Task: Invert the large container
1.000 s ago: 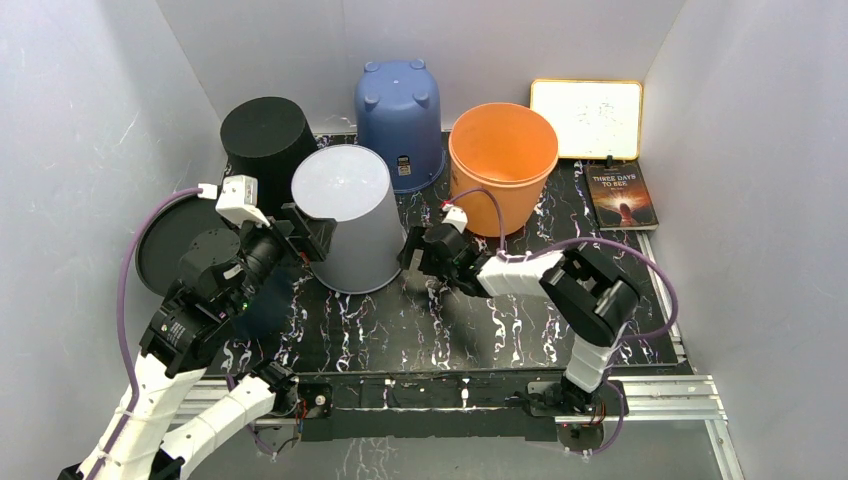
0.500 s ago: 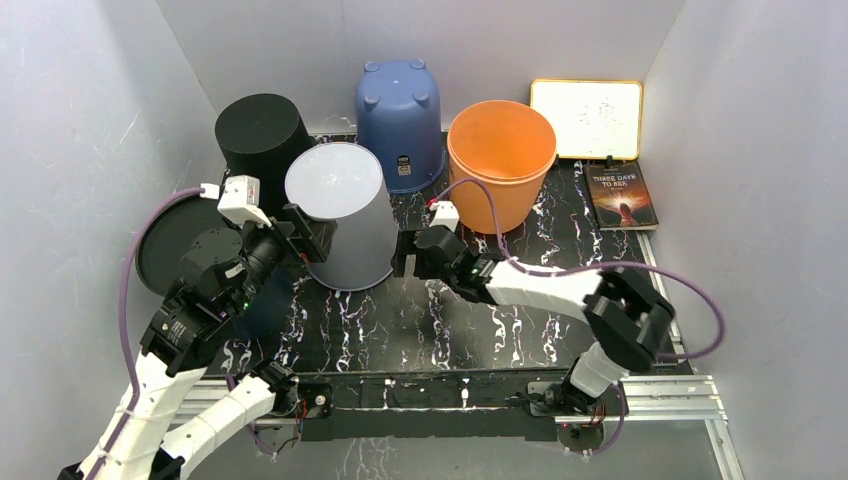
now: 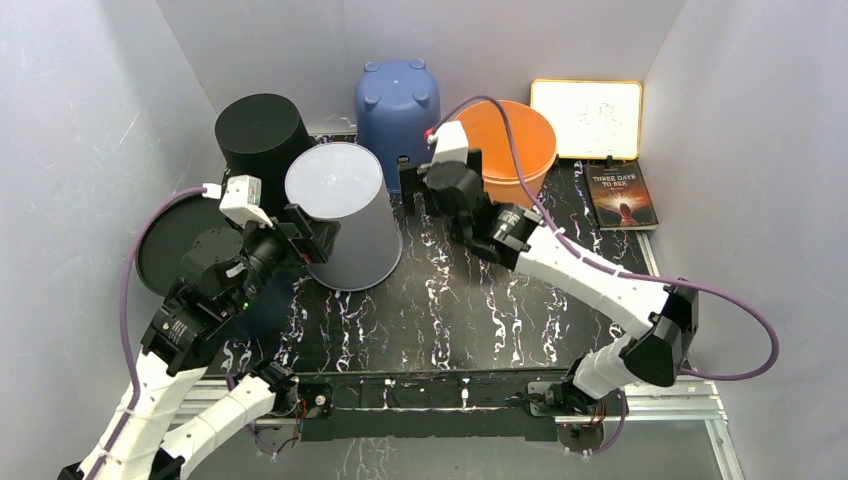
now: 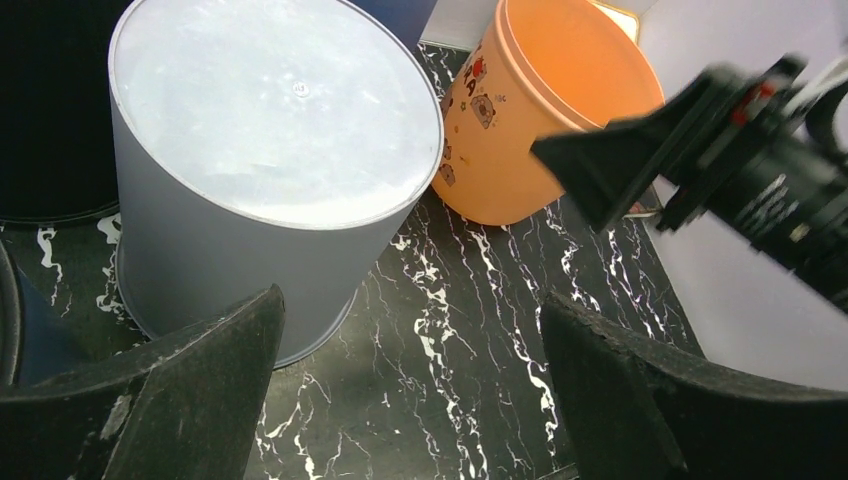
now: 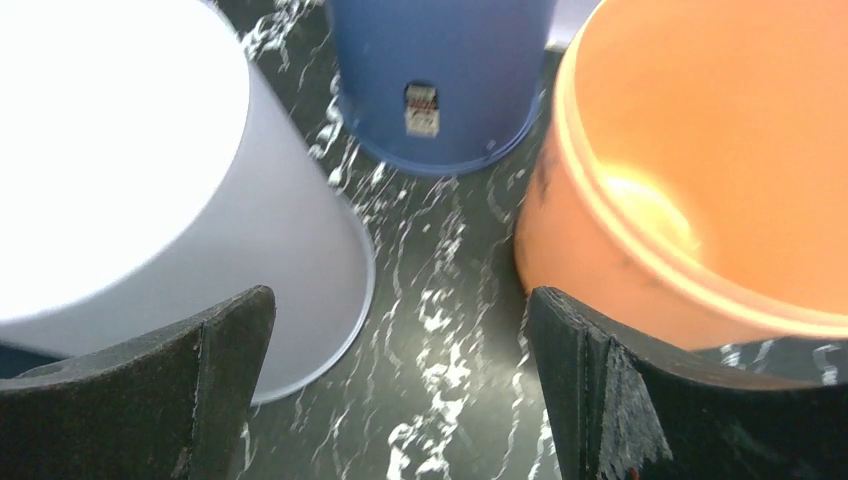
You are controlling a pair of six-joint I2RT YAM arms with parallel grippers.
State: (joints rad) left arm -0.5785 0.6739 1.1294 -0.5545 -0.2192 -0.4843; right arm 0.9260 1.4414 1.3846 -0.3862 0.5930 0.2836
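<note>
The orange bucket stands upright, mouth up, at the back right; it also shows in the left wrist view and the right wrist view. A grey bucket stands upside down left of centre, also seen in the wrist views. My right gripper is open and empty, raised between the blue bucket and the orange one, its jaws over bare table. My left gripper is open and empty beside the grey bucket's near left side.
A black bucket stands upside down at the back left, close to the grey one. A dark blue container with a round black top stands at the left wall. A whiteboard and a book lie at the back right. The blue bucket is upside down.
My right arm has lifted from beside the grey bucket's base and reached back toward the gap between the blue and orange buckets. The grey bucket shifted slightly left. The left arm has stayed put.
</note>
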